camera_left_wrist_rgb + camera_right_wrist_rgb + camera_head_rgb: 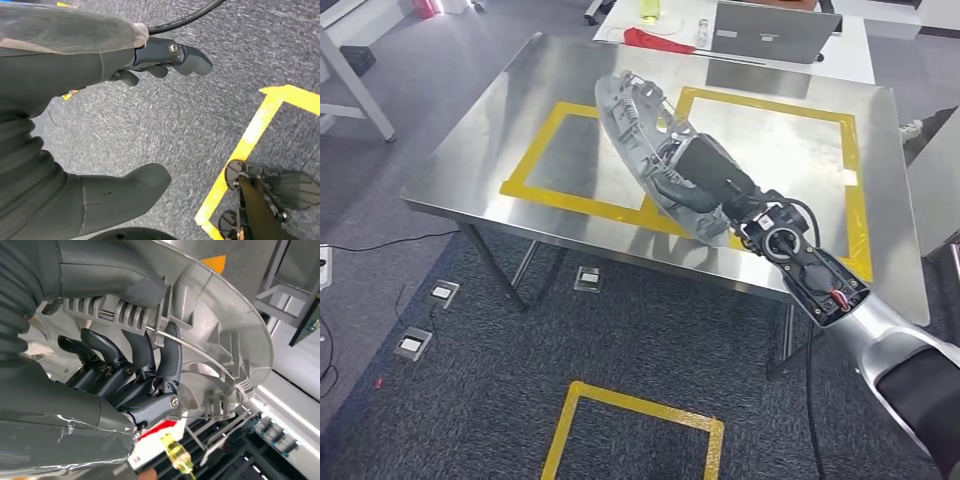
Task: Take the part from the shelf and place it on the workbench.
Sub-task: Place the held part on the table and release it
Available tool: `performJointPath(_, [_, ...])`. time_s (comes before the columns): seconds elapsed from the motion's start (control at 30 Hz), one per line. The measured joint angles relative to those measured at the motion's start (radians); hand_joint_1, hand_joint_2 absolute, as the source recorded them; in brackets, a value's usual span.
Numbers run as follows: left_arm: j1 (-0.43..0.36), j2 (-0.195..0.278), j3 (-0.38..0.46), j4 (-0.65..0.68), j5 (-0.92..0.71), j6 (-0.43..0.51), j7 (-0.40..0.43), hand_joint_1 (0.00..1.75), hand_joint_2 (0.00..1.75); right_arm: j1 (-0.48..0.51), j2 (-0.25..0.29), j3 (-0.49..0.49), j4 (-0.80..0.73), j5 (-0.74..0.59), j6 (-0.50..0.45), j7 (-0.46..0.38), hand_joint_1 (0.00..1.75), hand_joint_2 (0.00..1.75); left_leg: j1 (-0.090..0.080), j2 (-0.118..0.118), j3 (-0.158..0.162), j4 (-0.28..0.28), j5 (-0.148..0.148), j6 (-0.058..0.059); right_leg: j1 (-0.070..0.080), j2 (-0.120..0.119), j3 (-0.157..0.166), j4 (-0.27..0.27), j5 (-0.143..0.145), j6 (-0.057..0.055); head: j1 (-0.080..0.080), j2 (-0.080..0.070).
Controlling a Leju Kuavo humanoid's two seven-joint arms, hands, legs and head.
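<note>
Over the steel desk point(509, 140), above the taped yellow outlines point(546, 190), the right robot hand point(697, 165) carries the grey moulded part point(637, 120), tilted and not yet resting on the surface as far as the head view tells. Right wrist view: dark fingers point(139, 352) curl through the part's ribbed inner side with the thumb pressing from the opposite face, so the clamp looks firm. Left robot hand point(124, 120) hangs over the carpet floor point(211, 110), fingers apart, holding nothing. Judgement: the placing step is in hand. To do it well, level the part first, lower it slowly inside a yellow rectangle until its broad face bears on the steel, then loosen the fingers. Risk: ribs snagging fingertips on release and dragging the part.
</note>
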Motion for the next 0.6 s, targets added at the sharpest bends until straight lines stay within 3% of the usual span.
performJointPath(0.03, [-0.001, 0.000, 0.000, 0.000, 0.001, -0.001, 0.000, 0.00, 1.75, -0.011, 0.000, 0.002, 0.011, 0.011, -0.005, 0.006, 1.75, 1.75, 0.002, -0.005, 0.001, -0.003, 0.003, 0.005, -0.001, 0.007, -0.018, 0.043, -0.027, 0.004, 0.004, 0.000])
performJointPath(0.1, [-0.002, 0.000, 0.000, 0.000, 0.005, -0.003, 0.000, 0.00, 1.75, -0.029, -0.001, 0.007, 0.041, 0.030, -0.017, 0.021, 1.75, 1.75, 0.003, -0.017, 0.001, -0.003, 0.004, 0.009, -0.002, 0.022, -0.079, 0.183, -0.096, 0.008, 0.014, 0.000])
performJointPath(0.13, [-0.001, 0.000, 0.000, 0.000, 0.006, -0.004, 0.000, 0.00, 1.75, -0.034, -0.004, 0.008, 0.057, 0.035, -0.023, 0.027, 1.75, 1.75, 0.002, -0.023, 0.001, -0.003, 0.005, 0.010, -0.002, 0.026, -0.110, 0.250, -0.119, 0.009, 0.018, 0.000])
performJointPath(0.17, [-0.001, 0.000, 0.000, 0.000, 0.006, -0.004, 0.000, 0.00, 1.75, -0.035, -0.007, 0.009, 0.070, 0.037, -0.028, 0.032, 1.75, 1.75, 0.002, -0.031, 0.001, -0.002, 0.005, 0.010, -0.002, 0.027, -0.127, 0.286, -0.125, 0.009, 0.020, 0.000])
performJointPath(0.2, [0.000, 0.000, 0.000, 0.000, 0.007, -0.004, -0.001, 0.00, 1.75, -0.035, -0.012, 0.010, 0.081, 0.038, -0.032, 0.034, 1.75, 1.75, 0.002, -0.039, 0.001, -0.001, 0.005, 0.010, -0.002, 0.029, -0.126, 0.281, -0.110, 0.008, 0.023, 0.000])
performJointPath(0.23, [0.000, 0.000, 0.000, 0.000, 0.007, -0.005, -0.001, 0.00, 1.75, -0.034, -0.017, 0.009, 0.089, 0.038, -0.035, 0.036, 1.75, 1.75, 0.002, -0.047, 0.002, 0.000, 0.005, 0.010, -0.002, 0.031, -0.105, 0.233, -0.078, 0.005, 0.026, 0.000])
performJointPath(0.3, [0.001, -0.001, 0.000, 0.000, 0.006, -0.005, -0.003, 0.00, 1.75, -0.035, -0.030, 0.007, 0.102, 0.038, -0.045, 0.040, 1.75, 1.75, 0.001, -0.062, 0.001, 0.004, 0.004, 0.007, -0.002, 0.049, -0.037, 0.084, -0.007, -0.001, 0.029, 0.000])
performJointPath(0.33, [0.001, -0.002, 0.000, 0.000, 0.006, -0.006, -0.004, 0.00, 1.75, -0.035, -0.038, 0.005, 0.107, 0.038, -0.051, 0.044, 1.75, 1.75, 0.000, -0.068, -0.002, 0.006, 0.004, 0.004, -0.002, 0.059, -0.012, 0.025, 0.013, -0.004, 0.029, 0.000])
performJointPath(0.37, [0.001, -0.002, 0.000, 0.000, 0.004, -0.006, -0.005, 0.00, 1.75, -0.033, -0.045, 0.002, 0.111, 0.038, -0.057, 0.050, 1.75, 1.75, 0.001, -0.074, -0.006, 0.008, 0.006, 0.000, -0.001, 0.068, 0.001, -0.007, 0.020, -0.006, 0.028, 0.000])
performJointPath(0.43, [0.004, -0.002, 0.000, 0.000, 0.002, -0.007, -0.007, 0.00, 1.75, -0.025, -0.064, -0.005, 0.117, 0.042, -0.070, 0.066, 1.75, 1.75, 0.002, -0.086, -0.011, 0.006, 0.011, -0.009, 0.000, 0.065, 0.005, -0.020, 0.018, -0.011, 0.026, 0.000])
performJointPath(0.5, [0.009, -0.001, 0.000, 0.000, 0.000, -0.009, -0.008, 0.00, 1.75, -0.013, -0.081, -0.014, 0.119, 0.051, -0.085, 0.081, 1.75, 1.75, 0.001, -0.074, -0.018, 0.021, -0.003, -0.018, -0.003, 0.053, 0.010, -0.028, 0.023, -0.021, 0.021, 0.000])
performJointPath(0.53, [0.010, -0.001, 0.000, 0.000, -0.001, -0.010, -0.008, 0.00, 1.75, -0.009, -0.088, -0.019, 0.119, 0.055, -0.091, 0.087, 1.75, 1.75, 0.001, -0.057, -0.033, 0.056, -0.026, -0.021, -0.005, 0.047, 0.012, -0.032, 0.027, -0.026, 0.015, 0.000])
performJointPath(0.6, [0.010, -0.001, 0.000, 0.000, -0.001, -0.011, -0.009, 0.00, 1.75, 0.002, -0.101, -0.026, 0.119, 0.056, -0.099, 0.094, 1.75, 1.75, 0.002, -0.021, -0.092, 0.190, -0.096, -0.028, -0.004, 0.036, 0.013, -0.035, 0.029, -0.032, 0.002, 0.000])
